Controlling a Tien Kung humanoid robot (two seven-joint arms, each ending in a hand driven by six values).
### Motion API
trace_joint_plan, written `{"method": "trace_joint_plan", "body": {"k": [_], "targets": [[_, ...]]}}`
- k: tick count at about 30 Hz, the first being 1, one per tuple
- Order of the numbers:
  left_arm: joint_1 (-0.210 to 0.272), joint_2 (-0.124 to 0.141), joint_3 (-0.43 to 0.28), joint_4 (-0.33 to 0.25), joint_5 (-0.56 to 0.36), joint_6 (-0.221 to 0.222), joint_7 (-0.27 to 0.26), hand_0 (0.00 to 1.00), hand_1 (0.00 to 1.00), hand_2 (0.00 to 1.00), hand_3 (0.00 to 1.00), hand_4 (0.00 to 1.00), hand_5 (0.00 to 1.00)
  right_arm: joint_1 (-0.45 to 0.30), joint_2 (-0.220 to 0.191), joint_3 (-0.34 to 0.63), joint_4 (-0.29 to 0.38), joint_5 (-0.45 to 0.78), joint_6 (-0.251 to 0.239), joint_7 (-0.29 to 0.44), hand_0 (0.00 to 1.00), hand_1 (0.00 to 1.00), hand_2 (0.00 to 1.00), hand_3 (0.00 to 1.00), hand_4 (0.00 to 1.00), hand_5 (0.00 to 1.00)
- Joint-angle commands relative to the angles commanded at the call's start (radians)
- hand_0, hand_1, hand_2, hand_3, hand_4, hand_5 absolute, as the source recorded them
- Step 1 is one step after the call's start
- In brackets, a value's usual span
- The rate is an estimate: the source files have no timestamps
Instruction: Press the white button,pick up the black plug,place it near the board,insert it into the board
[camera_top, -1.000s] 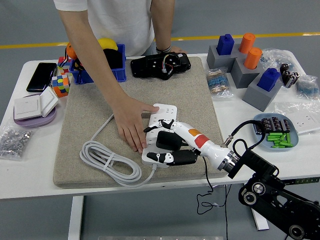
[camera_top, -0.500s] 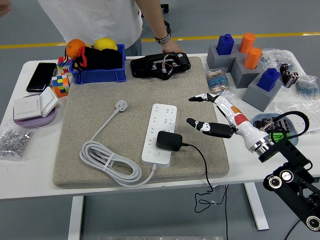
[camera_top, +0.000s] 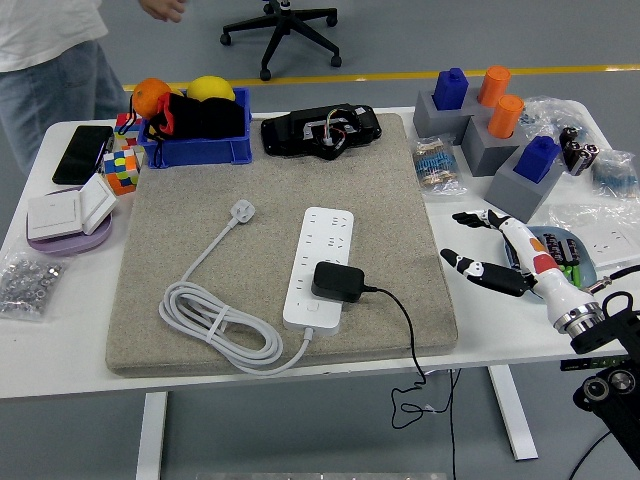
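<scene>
A white power strip (camera_top: 321, 265) lies on the grey mat (camera_top: 280, 190) in the middle of the table. A black plug (camera_top: 337, 282) sits in the strip near its front end, its black cable (camera_top: 408, 345) running off the mat's front edge. The strip's white cord (camera_top: 215, 325) is coiled to the left. My right hand (camera_top: 478, 245) is open and empty, off the mat to the right, well clear of the plug. My left arm is out of view. A person (camera_top: 50, 50) stands at the far left corner, away from the strip.
A blue bin (camera_top: 195, 125) with fruit, a black device (camera_top: 320, 130), a phone (camera_top: 82, 152), a puzzle cube (camera_top: 120, 170) and white switches (camera_top: 68, 215) lie at the back and left. Grey blocks with blue and orange pegs (camera_top: 490, 130) and a blue dish (camera_top: 560, 255) stand right.
My right hand let go of the plug, left it in the strip and drew back to the right off the mat. The person's hand left the strip and the person stepped away left.
</scene>
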Motion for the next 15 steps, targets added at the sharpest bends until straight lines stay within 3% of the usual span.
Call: {"method": "trace_joint_plan", "body": {"k": [15], "targets": [[-0.003,-0.005,-0.009,0.0,0.009,0.002,-0.002,0.465,0.494,0.513,0.568,0.608,0.25,-0.055,0.059,0.068,-0.002,-0.01,0.006,-0.003,0.886,0.795,0.755,0.759,0.913,0.587]]}}
